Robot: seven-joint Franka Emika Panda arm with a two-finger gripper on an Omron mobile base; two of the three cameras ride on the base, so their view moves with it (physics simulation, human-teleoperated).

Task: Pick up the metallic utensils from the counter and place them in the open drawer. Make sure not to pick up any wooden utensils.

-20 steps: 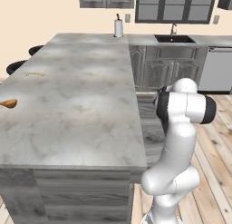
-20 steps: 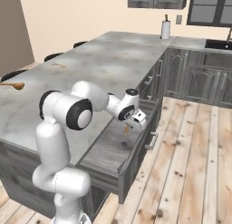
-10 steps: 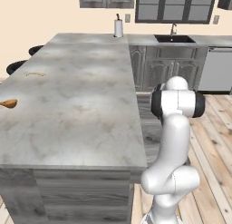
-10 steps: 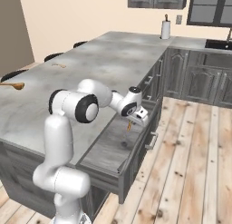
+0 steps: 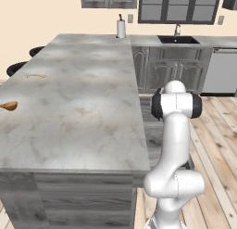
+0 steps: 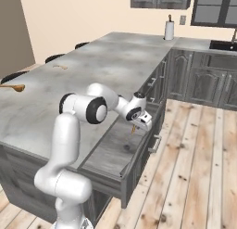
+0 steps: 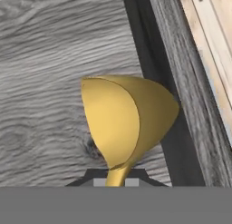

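Note:
My gripper (image 6: 136,126) hangs over the open drawer (image 6: 113,151), near its front panel, shut on the stem of a glossy golden spoon (image 6: 134,129). In the hand view the spoon's bowl (image 7: 127,119) points away from the gripper (image 7: 117,180), above the drawer's grey wood floor (image 7: 45,60) and beside its dark front wall (image 7: 149,60). On the far left of the pale marbled counter (image 5: 78,98) lie a tan wooden spoon (image 5: 8,105) and a thin curved wooden stick (image 5: 36,76). The right base view shows the same wooden spoon (image 6: 14,87) and stick (image 6: 59,66).
A paper towel holder (image 5: 121,28) stands at the counter's far end. Dark cabinets with a sink (image 5: 178,39) and a dishwasher (image 5: 224,70) line the back wall. Black stools (image 5: 16,68) stand left of the island. Plank floor (image 6: 199,168) lies beside the drawer.
The arm has swung its elbow toward the island. The hand, still shut on the golden spoon, has shifted slightly outward over the drawer.

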